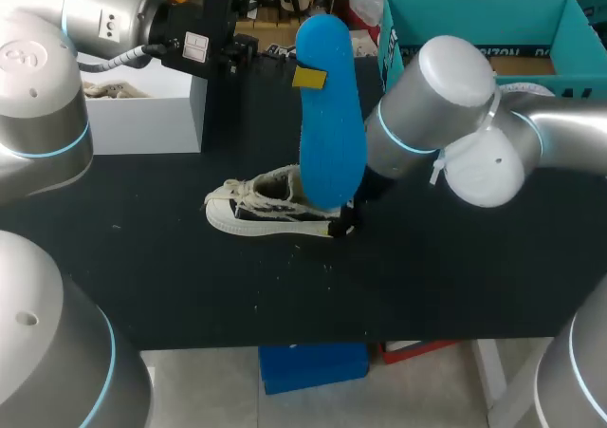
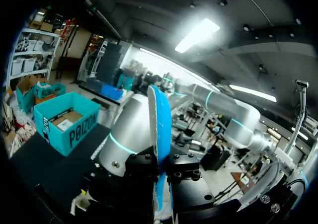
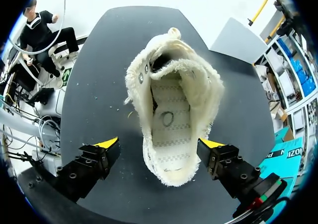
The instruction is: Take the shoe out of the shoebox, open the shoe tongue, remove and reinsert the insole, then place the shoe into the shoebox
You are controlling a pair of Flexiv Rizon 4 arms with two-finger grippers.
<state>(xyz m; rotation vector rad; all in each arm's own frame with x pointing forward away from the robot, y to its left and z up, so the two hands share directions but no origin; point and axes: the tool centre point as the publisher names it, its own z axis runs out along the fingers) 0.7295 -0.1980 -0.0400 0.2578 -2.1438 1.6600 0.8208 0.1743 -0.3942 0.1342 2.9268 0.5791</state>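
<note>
Our left gripper (image 1: 308, 77) clamps the blue insole (image 1: 332, 143) upright above the shoe (image 1: 270, 205) on the tabletop (image 1: 427, 276). Our right gripper (image 3: 159, 144) straddles the shoe's heel, fingers spread. The teal shoebox (image 1: 474, 6) stands open behind it.

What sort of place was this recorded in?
Probably a robot lab bench, not a home or shop: a black table holds a shoe, the left gripper holds its blue insole upright, and the right gripper sits open on either side of the heel.
</note>
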